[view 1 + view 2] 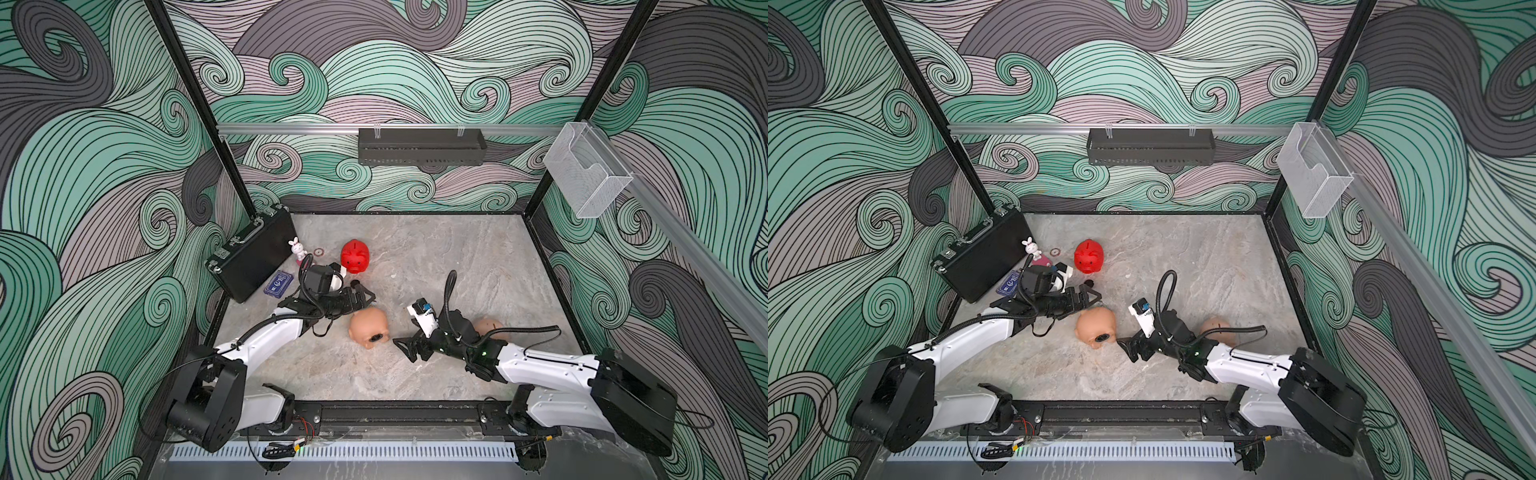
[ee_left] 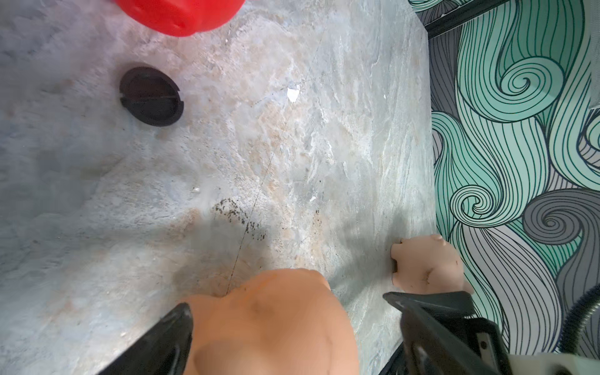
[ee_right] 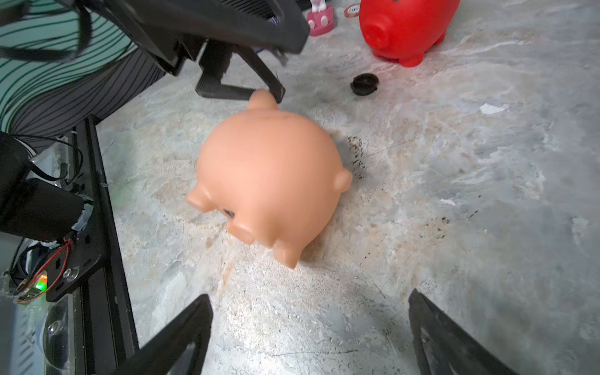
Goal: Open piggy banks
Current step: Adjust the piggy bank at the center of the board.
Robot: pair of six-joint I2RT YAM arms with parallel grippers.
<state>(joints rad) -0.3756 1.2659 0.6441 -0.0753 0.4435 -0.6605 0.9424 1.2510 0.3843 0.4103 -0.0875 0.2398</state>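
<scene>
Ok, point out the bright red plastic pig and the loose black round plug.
bright red plastic pig [image 1: 355,256]: top view, on its rounded body.
loose black round plug [image 2: 151,96]: left wrist view, on its slotted face.

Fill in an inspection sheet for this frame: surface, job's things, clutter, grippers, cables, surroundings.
Surface: grey marbled table, dark specks near the middle.
Job's things: red piggy bank upright at the back; a loose black plug lies on the table near it. Near peach piggy bank on its side, plug still in its belly. Second peach piggy bank partly hidden behind the right arm.
Clutter: black case, white rabbit figurine, blue card, small round token.
Grippers: left gripper jaws open beside the near peach bank; right gripper jaws open, empty.
Cables: black hoses looped along both arms.
Surroundings: swirl-patterned walls, black wall tray, clear bin.
</scene>
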